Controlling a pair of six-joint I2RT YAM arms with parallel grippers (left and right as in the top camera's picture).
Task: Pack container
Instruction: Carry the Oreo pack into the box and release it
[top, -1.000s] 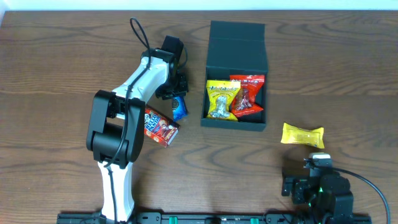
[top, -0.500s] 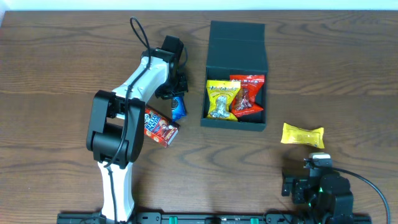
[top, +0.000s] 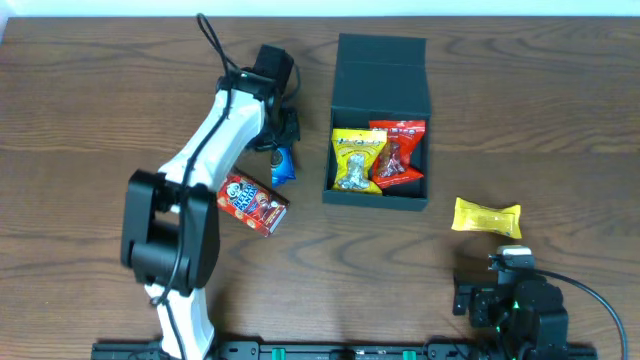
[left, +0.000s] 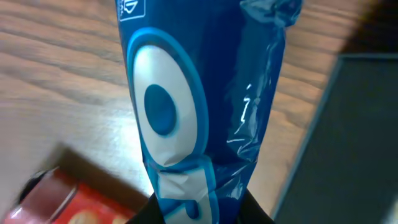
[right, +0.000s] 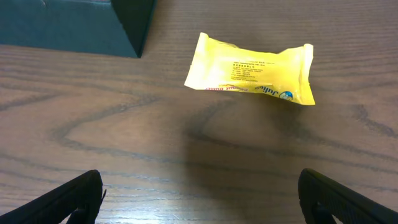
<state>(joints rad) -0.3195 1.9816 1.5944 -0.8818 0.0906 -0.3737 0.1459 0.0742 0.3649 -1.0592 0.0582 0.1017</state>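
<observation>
1. Nearest me, the right gripper (right: 199, 190) hovered low over the table (right: 124, 137), its jaws spread wide and holding nothing.
2. Just beyond it, a yellow sachet (right: 252, 68) lay flat on the wood, near the container's front corner but apart from it.
3. Off to the left, a red carton (top: 253, 203) lay slanted on the table with nothing touching it.
4. Past the carton, the left gripper (top: 283, 148) was pinched shut on one end of a blue packet (left: 205, 106), just left of the container. I could not tell whether the packet cleared the table. Its film looked glossy and creased, so I judged it light, soft and slippery, and best held by the crimped end.
5. The container (top: 375, 197) sat toward the far middle of the table. It was open, with its lid (top: 382, 60) folded back away from me. A yellow packet (top: 357, 158) and a red packet (top: 397, 153) lay inside it, side by side and touching.
6. The container looked like thin, stiff cardboard, so it was probably light and would slide if nudged. I judged the lid's free edge the place to grip for closing, or a side wall for steadying.
</observation>
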